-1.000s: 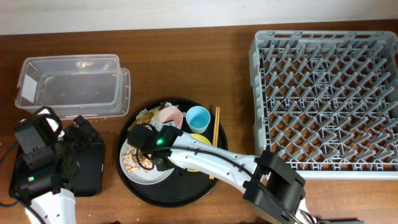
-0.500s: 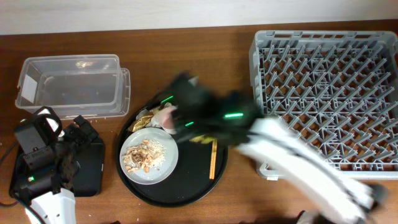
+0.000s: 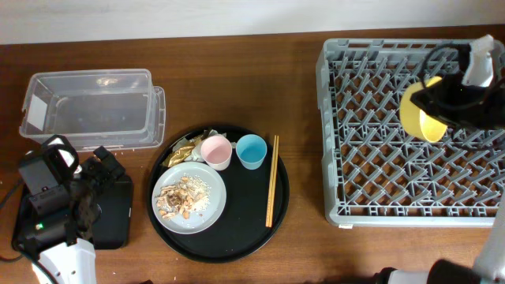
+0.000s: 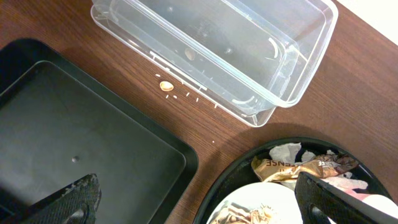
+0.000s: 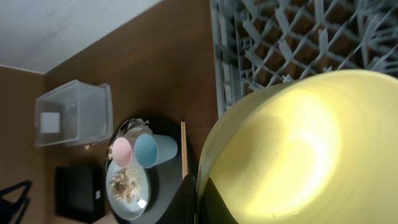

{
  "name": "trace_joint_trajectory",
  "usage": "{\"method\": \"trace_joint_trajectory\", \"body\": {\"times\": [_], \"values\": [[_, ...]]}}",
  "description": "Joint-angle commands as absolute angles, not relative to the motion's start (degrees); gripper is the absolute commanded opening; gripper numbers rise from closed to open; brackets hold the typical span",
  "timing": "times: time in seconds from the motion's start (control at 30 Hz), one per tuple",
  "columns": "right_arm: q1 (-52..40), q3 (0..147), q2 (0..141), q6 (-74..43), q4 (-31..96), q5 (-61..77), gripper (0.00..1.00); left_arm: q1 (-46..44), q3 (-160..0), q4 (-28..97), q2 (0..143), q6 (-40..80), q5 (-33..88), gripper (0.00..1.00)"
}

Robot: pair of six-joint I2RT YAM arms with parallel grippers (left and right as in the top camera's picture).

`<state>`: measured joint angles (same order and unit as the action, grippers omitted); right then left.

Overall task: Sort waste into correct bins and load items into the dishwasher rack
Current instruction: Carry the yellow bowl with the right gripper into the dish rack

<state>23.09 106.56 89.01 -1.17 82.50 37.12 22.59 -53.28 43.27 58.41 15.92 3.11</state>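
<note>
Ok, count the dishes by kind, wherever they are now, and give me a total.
Bowls: 1, the yellow bowl
Cups: 2, the pink cup and the blue cup
Plates: 1, the grey plate
Pairs of chopsticks: 1
Total: 5

The yellow bowl [image 5: 280,149] is cut off by the right wrist view's right and bottom edges.

1. Nearly the whole overhead view is filled by a brown wooden table [image 3: 237,79], on which a fine grain is seen.
2. The table's far edge is met by a pale, plain wall [image 3: 158,16].
3. The tabletop is lit evenly, and only soft shadows are cast on it.
</note>
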Motion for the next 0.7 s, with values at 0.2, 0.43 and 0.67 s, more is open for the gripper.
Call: {"method": "trace_joint_trajectory", "body": {"times": [0.2,0.43,0.67], "values": [[26.2,103.3,107.8,18.3,82.5,65.5,0.04,22.8,-54.1,43.2,58.5,16.5,2.7,0.99],[29.5,102.7,115.4,21.0,82.5,68.1,0.04,22.8,-54.1,43.2,58.5,16.5,2.7,0.99],[36.8,98.0,119.5,26.0,82.3,76.9,0.04,22.8,-54.1,43.2,58.5,16.5,2.7,0.99]]}}
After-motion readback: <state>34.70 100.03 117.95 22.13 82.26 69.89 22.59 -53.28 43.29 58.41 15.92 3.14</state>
